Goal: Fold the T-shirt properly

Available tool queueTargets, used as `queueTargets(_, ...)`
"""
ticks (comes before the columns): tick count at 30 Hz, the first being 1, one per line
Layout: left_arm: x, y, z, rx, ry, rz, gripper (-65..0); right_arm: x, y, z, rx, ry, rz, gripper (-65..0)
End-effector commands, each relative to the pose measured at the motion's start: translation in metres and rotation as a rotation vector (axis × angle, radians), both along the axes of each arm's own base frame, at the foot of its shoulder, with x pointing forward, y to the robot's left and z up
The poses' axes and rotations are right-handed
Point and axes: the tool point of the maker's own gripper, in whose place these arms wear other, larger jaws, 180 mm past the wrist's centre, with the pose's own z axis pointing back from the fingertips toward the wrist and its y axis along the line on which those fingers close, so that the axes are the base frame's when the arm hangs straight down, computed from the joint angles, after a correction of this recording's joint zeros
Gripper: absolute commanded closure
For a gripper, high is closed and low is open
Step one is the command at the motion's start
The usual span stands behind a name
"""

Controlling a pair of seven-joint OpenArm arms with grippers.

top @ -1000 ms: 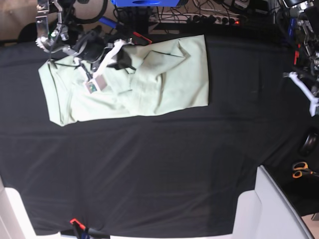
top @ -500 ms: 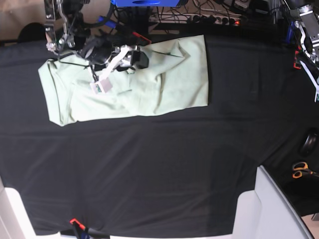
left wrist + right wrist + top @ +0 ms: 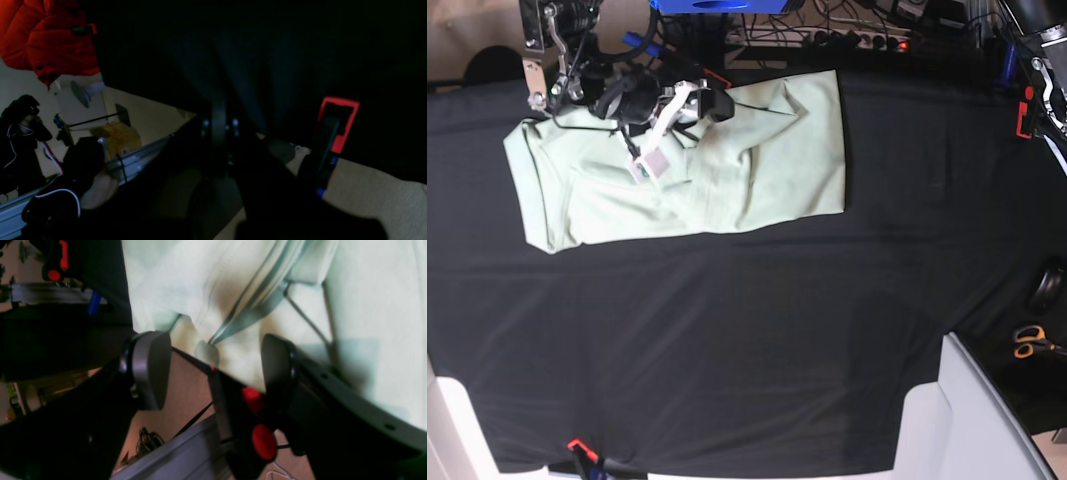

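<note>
While a big black cloth [image 3: 727, 340] covers the whole surface, the T-shirt [image 3: 757, 160] lies flat on it near the far edge, over toward the right arm's side. It is pale green and folded into a long block, with some soft creases in the middle. One sleeve end sticks out at the corner by the right arm.

Next in size is the right arm [image 3: 632, 98], which hangs over the far edge of the shirt. Its jaws [image 3: 213, 370] stand wide apart and hold nothing. In the right wrist view the two grey pads [image 3: 151, 368] have a clear gap between them, and the green cloth with its seam shows behind that gap.

Far off at the other corner, only a bit of the left arm [image 3: 1042, 80] shows, well away from the shirt. Its jaws are shut tight with nothing in them, though the left wrist view is very dark.

Smallest of all, a pair of orange scissors [image 3: 1030, 342] lies off the cloth on that same side
</note>
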Motion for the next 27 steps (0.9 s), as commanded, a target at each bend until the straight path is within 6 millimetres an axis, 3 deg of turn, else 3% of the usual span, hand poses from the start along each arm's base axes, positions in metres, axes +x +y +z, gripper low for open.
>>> queueTargets(1, 0.005, 0.010, 0.017, 0.045, -0.020, -0.005, 0.0, 0.006, 0.002, 0.005, 0.021, -0.018, 0.001, -40.6)
queueTargets(6, 0.005, 0.010, 0.017, 0.045, -0.020, -0.005, 0.0, 0.006, 0.004, -0.002, 0.017, 0.009, 0.026, -40.6)
queueTargets(12, 0.006, 0.009, 0.016, 0.044, -0.019, -0.008, 0.0, 0.008, 0.022, 0.004, 0.010, -0.036, 0.163, -40.3)
queueTargets(18, 0.006, 0.009, 0.016, 0.045, -0.017, -0.008, 0.0, 0.009, 0.024, 0.005, -0.009, -0.032, 0.207, -32.9)
queueTargets(25, 0.006, 0.009, 0.016, 0.045, -0.016, -0.007, 0.0, 0.008, 0.022, -0.006, -0.023, 0.018, 0.227, -31.6)
queueTargets(27, 0.006, 0.009, 0.016, 0.045, -0.016, -0.007, 0.0, 0.008, 0.022, -0.006, -0.023, 0.018, 0.227, -26.3)
